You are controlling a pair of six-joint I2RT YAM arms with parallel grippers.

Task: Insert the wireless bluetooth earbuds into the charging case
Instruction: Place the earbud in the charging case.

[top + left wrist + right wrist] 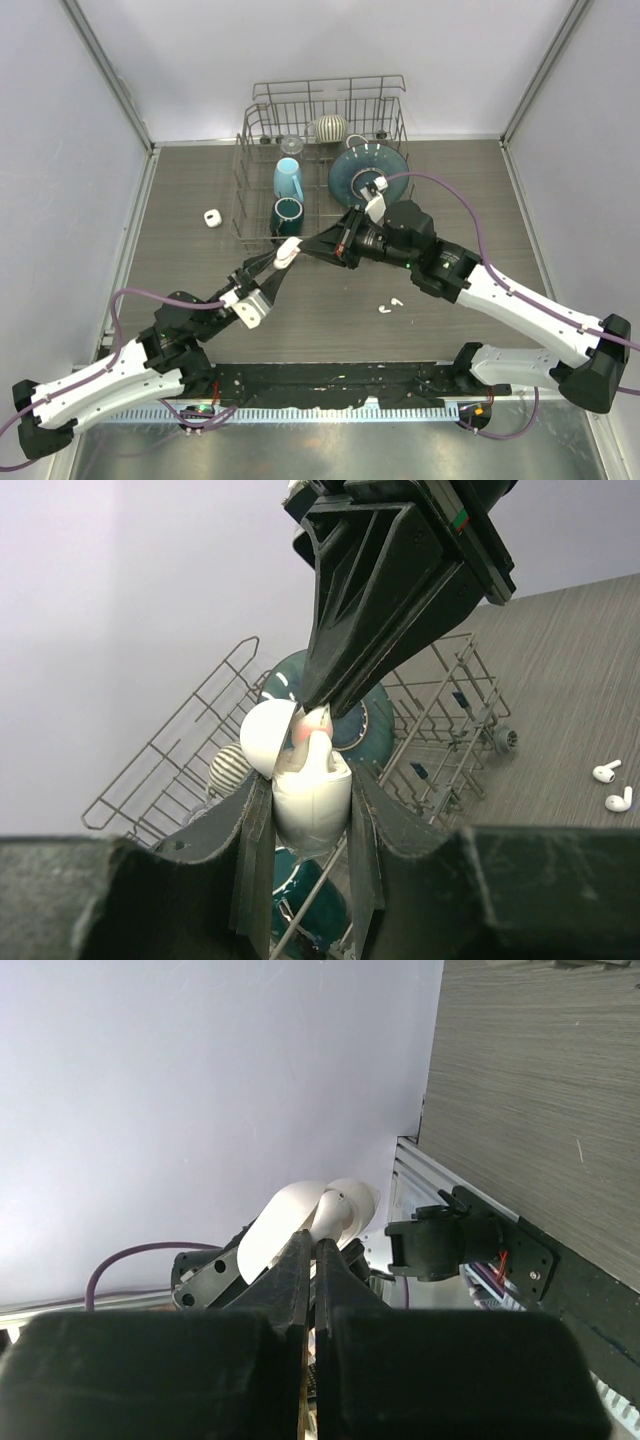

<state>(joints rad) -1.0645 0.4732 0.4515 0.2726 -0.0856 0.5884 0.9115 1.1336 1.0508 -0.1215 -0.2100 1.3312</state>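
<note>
My left gripper (283, 257) is shut on a white charging case (288, 250) and holds it above the table with its lid (265, 738) open. In the left wrist view the case (310, 805) sits upright between the fingers. My right gripper (304, 245) is shut on a white earbud (318, 744), whose stem is in the case's opening. In the right wrist view the earbud (338, 1215) sticks out past the closed tips in front of the lid (280, 1228). Two more earbuds (390, 304) lie on the table, also in the left wrist view (612, 786).
A wire dish rack (258, 128) stands at the back with a light blue cup (288, 180), a dark teal cup (287, 214), a teal bowl (350, 165) and a striped ball (329, 128). A second small white case (212, 218) lies left of the rack.
</note>
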